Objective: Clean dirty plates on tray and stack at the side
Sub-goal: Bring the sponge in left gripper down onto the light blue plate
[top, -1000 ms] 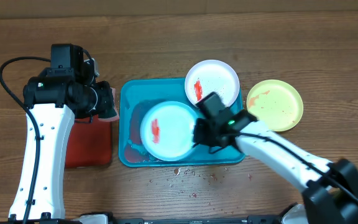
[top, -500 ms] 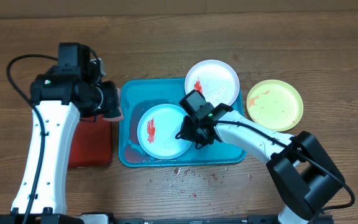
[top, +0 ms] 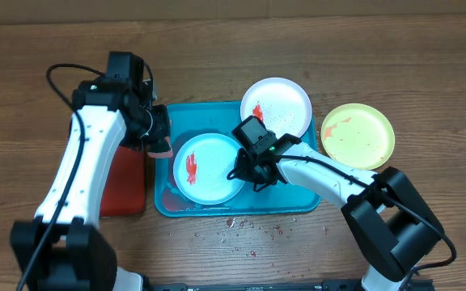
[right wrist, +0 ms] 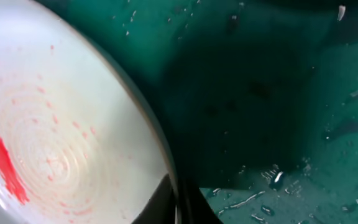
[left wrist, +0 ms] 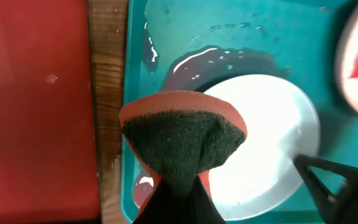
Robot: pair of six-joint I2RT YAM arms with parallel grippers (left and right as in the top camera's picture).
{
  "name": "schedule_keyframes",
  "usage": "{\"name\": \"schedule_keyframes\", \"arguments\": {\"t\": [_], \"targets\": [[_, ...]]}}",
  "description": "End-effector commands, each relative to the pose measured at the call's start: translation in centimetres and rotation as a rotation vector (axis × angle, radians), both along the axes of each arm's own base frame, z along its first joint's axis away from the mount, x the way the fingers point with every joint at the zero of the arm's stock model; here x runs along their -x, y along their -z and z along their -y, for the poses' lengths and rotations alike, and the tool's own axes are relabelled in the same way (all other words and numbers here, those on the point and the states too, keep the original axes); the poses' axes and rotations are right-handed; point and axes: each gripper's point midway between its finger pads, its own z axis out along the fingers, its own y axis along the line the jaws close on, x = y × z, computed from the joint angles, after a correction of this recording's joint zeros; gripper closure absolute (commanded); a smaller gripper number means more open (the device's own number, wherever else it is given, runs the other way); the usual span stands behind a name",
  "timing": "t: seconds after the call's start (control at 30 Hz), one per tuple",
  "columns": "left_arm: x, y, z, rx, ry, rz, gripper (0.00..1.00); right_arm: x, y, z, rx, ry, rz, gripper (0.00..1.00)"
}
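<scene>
Wet tray (top: 205, 117); right pincer (top: 244, 173) clamps plate (top: 209, 167) rim.

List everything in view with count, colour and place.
tray: one, turquoise, centre.
blue plate: one, light blue, in tray.
white plate: one, white, tray's far right corner.
yellow plate: one, yellow-green, right of tray.
red tray: one, red, left of tray.
sponge: one, red and dark, in left tool.
crumbs: several, reddish, before tray.
left tool: one, black, over tray's left edge.
right tool: one, black, on blue plate's rim.
</scene>
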Motion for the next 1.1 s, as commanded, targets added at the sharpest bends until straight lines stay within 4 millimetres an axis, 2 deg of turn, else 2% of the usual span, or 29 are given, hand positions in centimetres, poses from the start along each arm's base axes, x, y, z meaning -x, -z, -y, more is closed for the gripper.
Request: {"name": "schedule_keyframes", "arguments": {"t": [0.0, 0.13, 0.27, 0.4, 0.5, 0.6, 0.7, 0.8, 0.9, 0.97, 1.03, 1.07], "targets": [[-0.2, 2.3, 0.3, -0.009, 0.039, -0.053, 0.96, -1.0, -0.6, -0.4, -0.016, 0.011, 0.029, 0.96], [-0.7, 4.6, 1.1, 0.000, 0.099, -0.092, 0.96, -1.1, -0.7, -0.5, -0.020, 0.011, 0.032, 0.96], [-1.3, 6.5, 2.7, 0.010, 0.203, -0.097, 0.96, -1.1, -0.7, -0.5, -0.020, 0.011, 0.033, 0.96], [-1.9, 8.7, 4.8, 0.000, 0.315, -0.095, 0.96, -1.1, -0.7, -0.5, -0.020, 0.010, 0.032, 0.96], [-1.4, 10.5, 6.4, -0.006, 0.370, -0.128, 0.95, -1.1, -0.7, -0.5, -0.018, 0.010, 0.030, 0.96], [-0.5, 12.7, 6.5, -0.067, 0.389, -0.192, 0.96, -1.0, -0.7, -0.5, -0.018, 0.010, 0.030, 0.96], [0.7, 14.8, 4.2, -0.226, 0.295, -0.293, 0.96, -1.0, -0.6, -0.4, -0.015, 0.010, 0.027, 0.96], [2.1, 15.7, 2.6, -0.303, 0.230, -0.374, 0.96, -1.0, -0.6, -0.4, -0.015, 0.010, 0.027, 0.96], [3.1, 15.7, 2.4, -0.305, 0.233, -0.420, 0.96, -1.0, -0.6, -0.4, -0.015, 0.010, 0.028, 0.96], [4.0, 15.6, 3.5, -0.239, 0.324, -0.452, 0.96, -1.0, -0.6, -0.4, -0.015, 0.010, 0.028, 0.96], [5.5, 15.2, 6.0, -0.077, 0.495, -0.483, 0.96, -1.0, -0.6, -0.4, -0.016, 0.010, 0.029, 0.96], [6.6, 14.7, 7.9, 0.055, 0.616, -0.491, 0.96, -1.1, -0.7, -0.5, -0.017, 0.010, 0.031, 0.96]]}}
